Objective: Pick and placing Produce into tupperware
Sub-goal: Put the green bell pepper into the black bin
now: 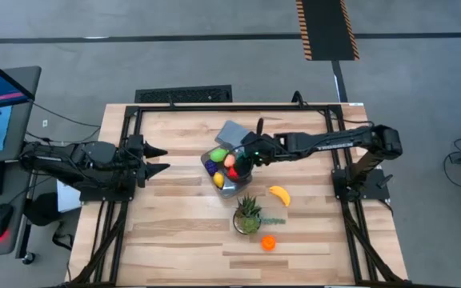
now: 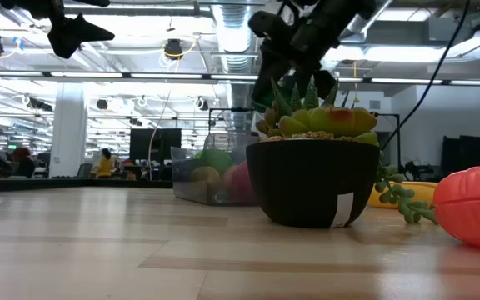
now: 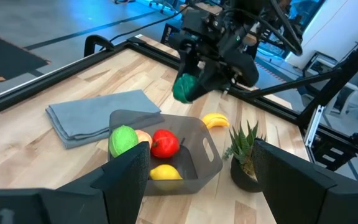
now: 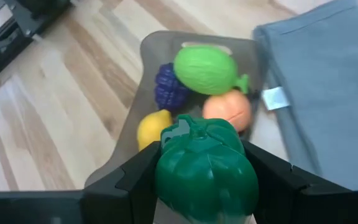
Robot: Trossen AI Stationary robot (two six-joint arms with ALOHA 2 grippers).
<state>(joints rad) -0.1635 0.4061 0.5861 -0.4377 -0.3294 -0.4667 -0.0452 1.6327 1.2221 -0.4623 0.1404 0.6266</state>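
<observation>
1. The right gripper [image 4: 197, 186] is pinching a dark green toy vegetable [image 4: 205, 167] between its fingers [image 4: 135, 177], holding it in the air just above the tupperware [image 1: 227, 182].
2. The held piece is looking like light, hard, glossy plastic; I judge it could be slipping if squeezed off-centre, so gripping across its broad middle is the safer hold.
3. Inside the tub, a light green fruit [image 4: 205, 68], a purple grape cluster [image 4: 169, 88], a peach-coloured piece [image 4: 227, 109], a yellow lemon [image 4: 151, 129] and a red piece [image 3: 164, 143] are already lying close together.
4. A grey-blue cloth [image 1: 232, 132] is lying just beside the tub.
5. A banana [image 1: 279, 194] and an orange piece [image 1: 268, 242] are still waiting on the tabletop [image 1: 166, 232], near a potted plant [image 1: 247, 216].
6. The left gripper [image 1: 160, 159] is waiting well apart, fingers spread.
</observation>
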